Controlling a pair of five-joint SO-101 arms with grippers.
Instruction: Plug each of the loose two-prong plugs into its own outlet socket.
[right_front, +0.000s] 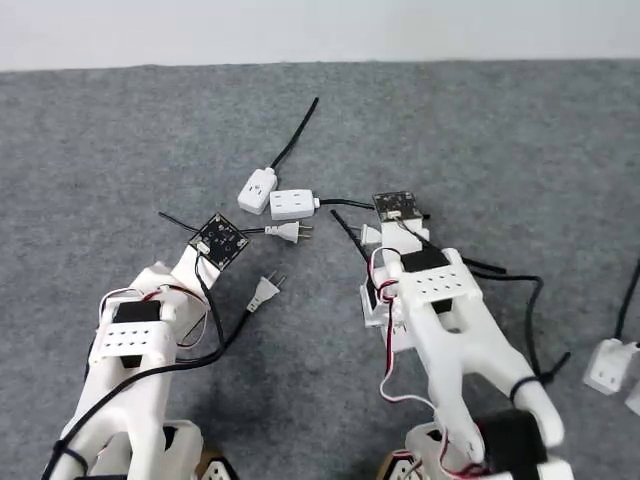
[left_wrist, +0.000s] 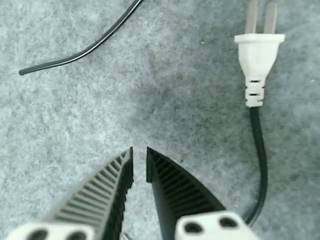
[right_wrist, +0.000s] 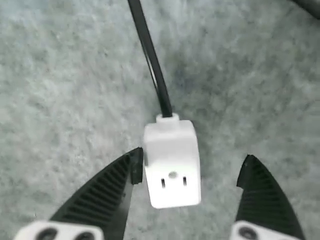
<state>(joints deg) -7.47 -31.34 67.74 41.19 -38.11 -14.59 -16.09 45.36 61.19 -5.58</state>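
Observation:
Two white outlet sockets (right_front: 257, 190) (right_front: 292, 204) lie end to end at the table's middle. Two loose two-prong plugs (right_front: 288, 231) (right_front: 265, 290) with black cords lie just below them. In the left wrist view my left gripper (left_wrist: 139, 155) hangs shut and empty over the carpet. A white plug (left_wrist: 259, 50) lies off to one side of it, prongs pointing away. My right gripper (right_wrist: 192, 157) is open, low over a third white socket (right_wrist: 172, 162). That socket lies between the fingers with its slots facing the camera, close to one finger (right_wrist: 120, 180).
Grey carpet (right_front: 480, 140) covers the table. A loose black cable end (left_wrist: 75, 54) lies near the left gripper. Black cords (right_front: 295, 135) trail from the middle sockets, one toward the back, one to the right. More white outlet blocks (right_front: 608, 365) sit at the right edge.

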